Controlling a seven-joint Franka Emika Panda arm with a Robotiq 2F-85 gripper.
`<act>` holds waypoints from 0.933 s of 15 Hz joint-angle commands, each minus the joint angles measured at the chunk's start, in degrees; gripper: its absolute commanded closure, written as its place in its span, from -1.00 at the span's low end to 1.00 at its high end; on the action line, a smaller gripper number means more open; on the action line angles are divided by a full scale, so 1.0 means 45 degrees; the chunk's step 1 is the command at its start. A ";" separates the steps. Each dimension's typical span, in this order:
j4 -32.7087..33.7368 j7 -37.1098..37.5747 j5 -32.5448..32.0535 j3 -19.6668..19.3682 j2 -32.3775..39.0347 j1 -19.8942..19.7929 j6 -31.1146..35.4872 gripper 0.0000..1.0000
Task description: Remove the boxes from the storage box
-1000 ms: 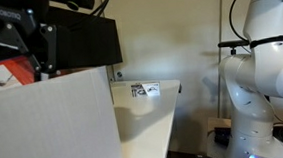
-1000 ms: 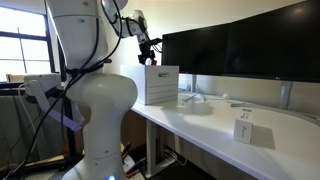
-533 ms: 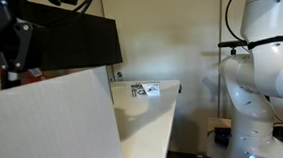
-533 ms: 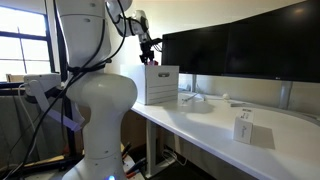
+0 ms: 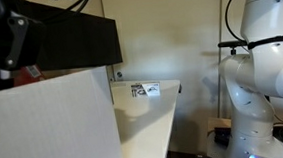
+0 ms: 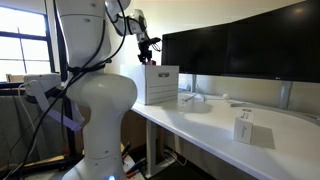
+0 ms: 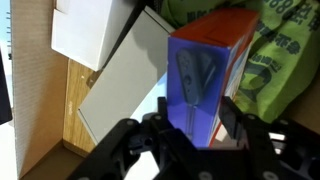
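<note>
The gripper (image 7: 198, 115) stands down inside the storage box (image 6: 160, 85), with its jaws on either side of the red carton (image 7: 205, 65), clamped on it. The red carton stands tilted in the box, its purple-blue face turned toward the camera. Beside it in the same box lie two white cartons (image 7: 95, 30), one overlapping the other, over a brown bottom panel. A green printed bag (image 7: 280, 60) is crumpled against the carton's other side. In both exterior views the storage box sits at the end of a white desk (image 6: 215, 122), its walls pale and ribbed, and the black gripper hangs at its open top. On the desk, well apart from the box, a small white carton (image 6: 245, 128) stands upright. A printed white carton (image 5: 145, 90) rests near the desk's far edge; whether it is the same one cannot be told. A row of dark monitors (image 6: 240, 45) runs along the back of the desk. The white robot arm (image 5: 266, 70) stands beside the desk against a plain pale wall (image 5: 179, 36), and a window (image 6: 22, 50) gives daylight behind it.
</note>
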 commanded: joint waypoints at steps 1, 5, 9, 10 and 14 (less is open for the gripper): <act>-0.0126 0.0138 0.0168 0.0309 -0.0148 -0.0138 -0.0038 0.43; -0.0360 0.0492 -0.0013 0.0492 -0.0491 -0.0118 0.0066 -0.84; -0.0367 0.0498 -0.0004 0.0581 -0.0564 -0.0127 -0.0004 -1.00; -0.0342 0.0465 0.0021 0.0576 -0.0547 -0.0131 -0.0055 -1.00; -0.0403 0.0051 0.0296 0.0486 -0.0587 -0.0094 -0.0185 -0.33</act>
